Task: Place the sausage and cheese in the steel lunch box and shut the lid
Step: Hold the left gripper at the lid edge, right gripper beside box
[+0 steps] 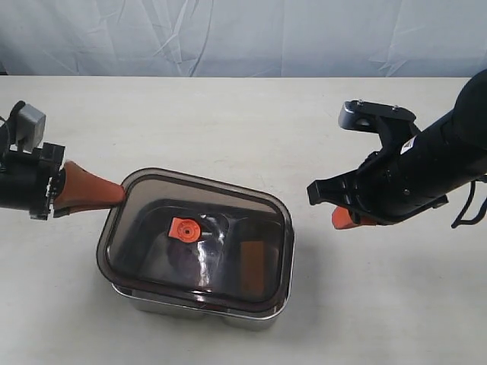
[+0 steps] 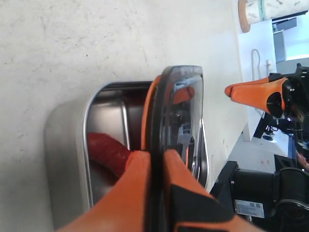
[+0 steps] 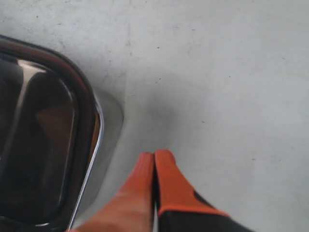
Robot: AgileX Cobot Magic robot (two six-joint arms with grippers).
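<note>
Above the lunch box (image 1: pixel 190 310) I hold the smoky, orange-tabbed lid (image 1: pixel 228 205), left gripper (image 1: pixel 118 194) pinching its rim; right gripper (image 3: pixel 154 160) clenched empty beside the box, table (image 1: pixel 228 122) open.

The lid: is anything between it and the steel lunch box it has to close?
Nothing visible does. The left gripper pinches the lid by its edge above the steel lunch box; the sausage lies low inside, the right gripper off to one side.

dark smoky rectangular plastic lid (image 1: pixel 199 251) looks glossy, rounded steel lunch box (image 1: pixel 190 310) is mirror-shiny, off-white tabletop (image 1: pixel 228 114) matt and a bit scuffed.
</note>
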